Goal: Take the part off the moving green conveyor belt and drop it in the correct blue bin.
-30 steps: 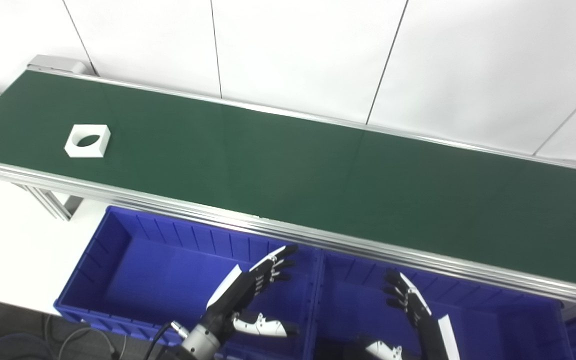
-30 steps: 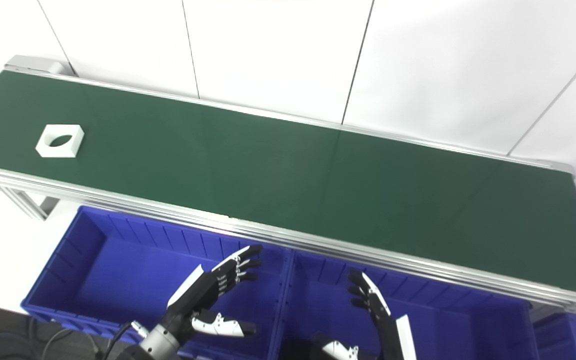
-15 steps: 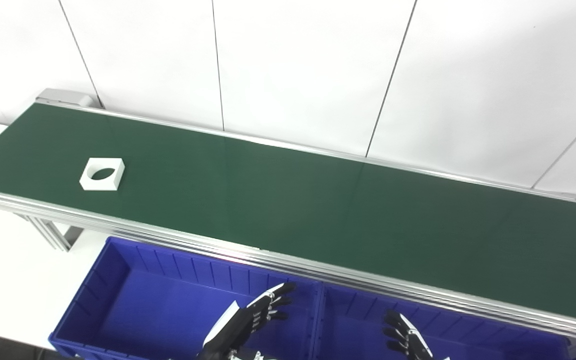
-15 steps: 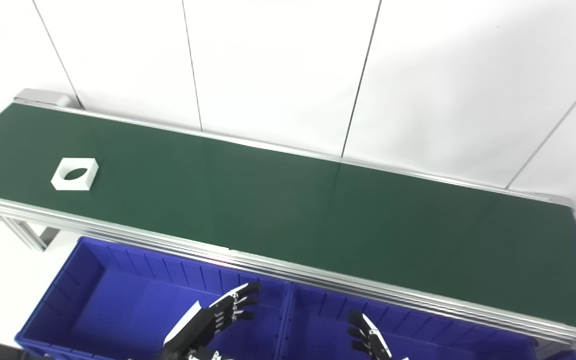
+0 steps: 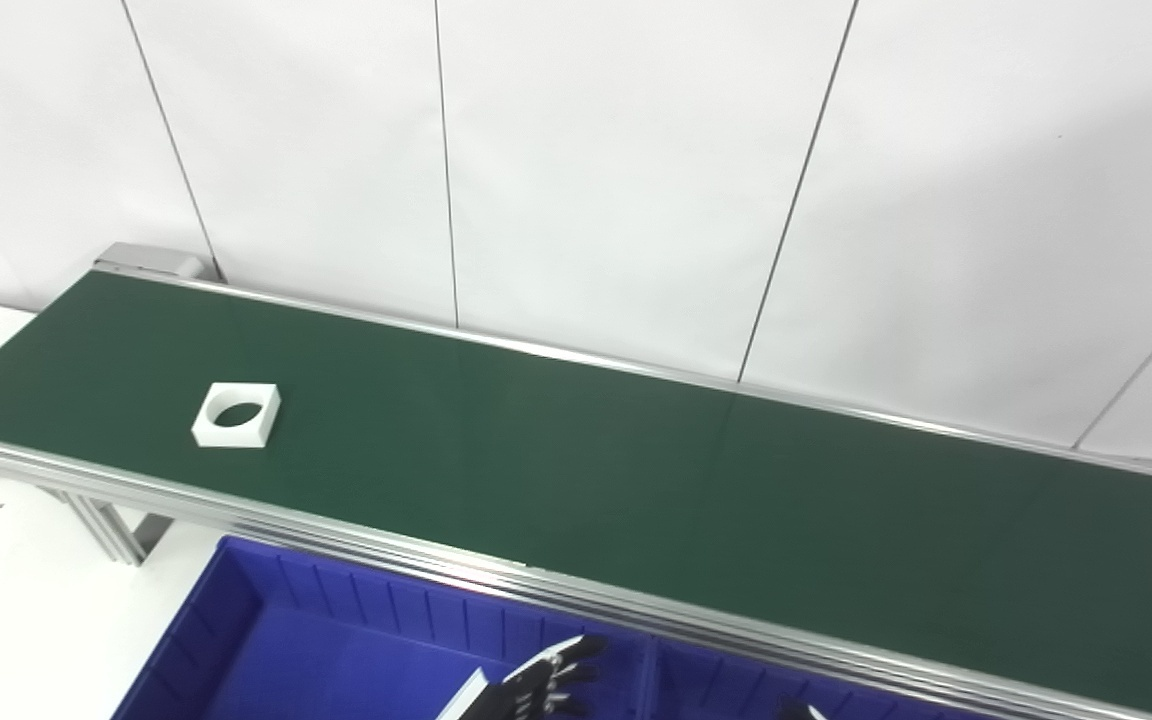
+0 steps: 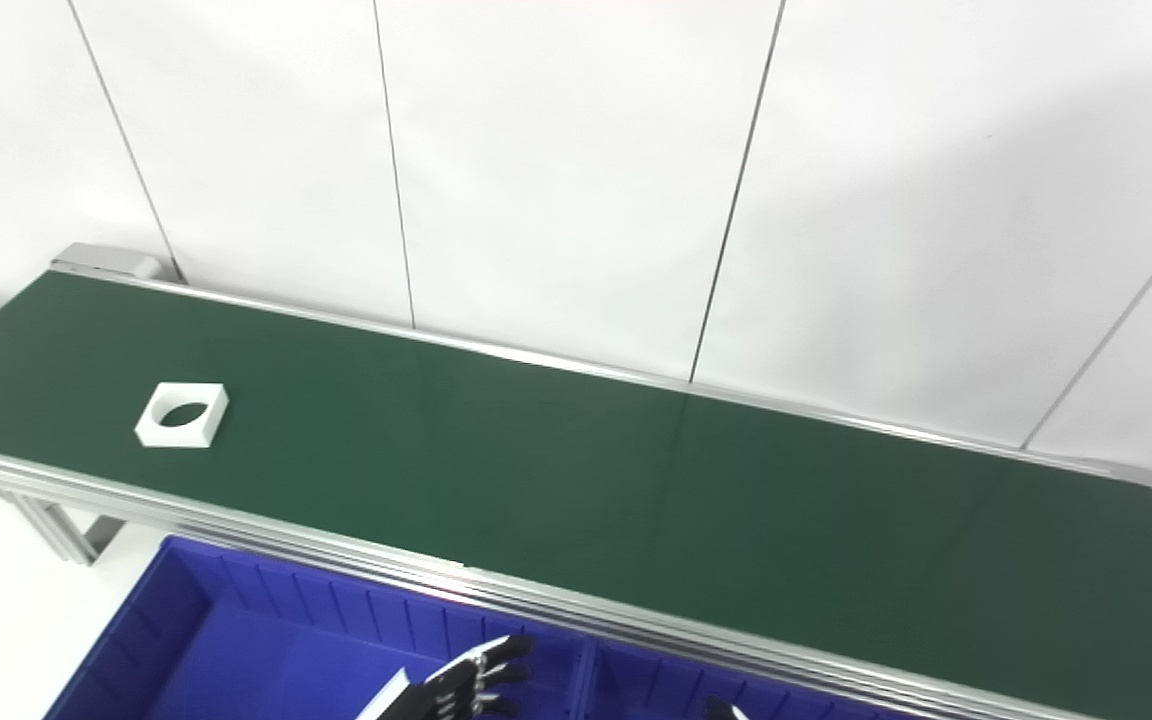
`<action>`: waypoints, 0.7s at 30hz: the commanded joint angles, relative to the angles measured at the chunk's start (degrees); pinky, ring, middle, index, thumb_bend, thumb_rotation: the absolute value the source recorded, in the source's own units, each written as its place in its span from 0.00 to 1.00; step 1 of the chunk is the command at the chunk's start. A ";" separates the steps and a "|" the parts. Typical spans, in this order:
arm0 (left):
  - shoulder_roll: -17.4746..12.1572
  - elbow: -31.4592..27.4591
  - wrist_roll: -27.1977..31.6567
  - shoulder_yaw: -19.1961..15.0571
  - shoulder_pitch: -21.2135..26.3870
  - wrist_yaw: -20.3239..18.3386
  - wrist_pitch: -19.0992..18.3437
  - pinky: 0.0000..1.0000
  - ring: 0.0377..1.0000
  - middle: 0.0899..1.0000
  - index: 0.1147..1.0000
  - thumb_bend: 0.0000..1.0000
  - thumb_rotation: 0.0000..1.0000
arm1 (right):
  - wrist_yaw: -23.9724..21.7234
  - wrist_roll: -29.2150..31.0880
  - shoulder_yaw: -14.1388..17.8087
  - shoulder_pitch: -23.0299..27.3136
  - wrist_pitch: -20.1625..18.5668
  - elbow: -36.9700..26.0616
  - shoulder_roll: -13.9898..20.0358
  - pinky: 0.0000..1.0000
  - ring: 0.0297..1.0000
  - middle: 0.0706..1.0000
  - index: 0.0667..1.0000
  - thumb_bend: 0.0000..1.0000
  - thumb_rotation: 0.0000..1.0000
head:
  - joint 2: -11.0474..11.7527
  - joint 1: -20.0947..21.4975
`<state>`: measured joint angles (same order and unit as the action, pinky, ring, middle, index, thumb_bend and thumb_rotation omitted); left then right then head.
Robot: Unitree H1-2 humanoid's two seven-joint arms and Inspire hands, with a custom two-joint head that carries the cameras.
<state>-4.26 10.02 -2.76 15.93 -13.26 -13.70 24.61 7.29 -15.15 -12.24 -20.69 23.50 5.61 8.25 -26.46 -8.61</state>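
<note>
The part is a white square block with a round hole. It lies flat near the left end of the green conveyor belt, about midway between the belt's near and far edges, and also shows in the right eye view. My left hand shows only partly at the bottom edge, over the left blue bin. Its fingers are apart and it holds nothing. Only the fingertips of my right hand show at the bottom edge, over the right blue bin. Both hands are far from the part.
The belt has aluminium side rails and a support leg at the left. The two blue bins stand side by side below the near rail. A white panelled wall rises behind the belt. A white table top lies at the lower left.
The camera has tilted up, so the whole picture slid down and the hands sank to the bottom edge. The part has moved a little to the right along the belt.
</note>
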 commanded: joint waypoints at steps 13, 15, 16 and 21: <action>0.06 -9.49 0.97 -1.37 1.78 0.40 1.65 0.75 0.87 0.90 0.85 0.96 0.29 | 2.71 0.50 -1.45 1.78 3.41 1.52 1.00 0.75 0.81 0.85 0.87 0.72 0.37 | 1.76 -1.08; -0.40 -11.24 1.52 -1.84 2.36 0.05 0.90 0.76 0.87 0.91 0.85 0.94 0.28 | 2.84 0.55 -1.57 1.95 3.40 1.70 0.95 0.75 0.81 0.85 0.87 0.72 0.37 | 2.06 -1.09; -0.72 -12.20 1.71 -2.04 2.71 -0.11 0.41 0.76 0.87 0.91 0.85 0.94 0.27 | 2.96 0.73 -1.70 2.09 3.40 1.91 0.97 0.75 0.81 0.85 0.87 0.72 0.36 | 2.13 -1.00; -2.54 -16.58 1.63 -3.12 4.65 -0.32 -2.05 0.79 0.87 0.92 0.87 0.94 0.27 | 3.86 0.76 -2.43 2.59 3.41 2.67 1.51 0.74 0.80 0.84 0.87 0.71 0.35 | 2.58 -0.89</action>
<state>-6.46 -4.57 -1.59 13.12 -9.97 -13.81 22.56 10.07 -14.50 -14.54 -18.45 23.53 9.36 9.31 -23.91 -9.49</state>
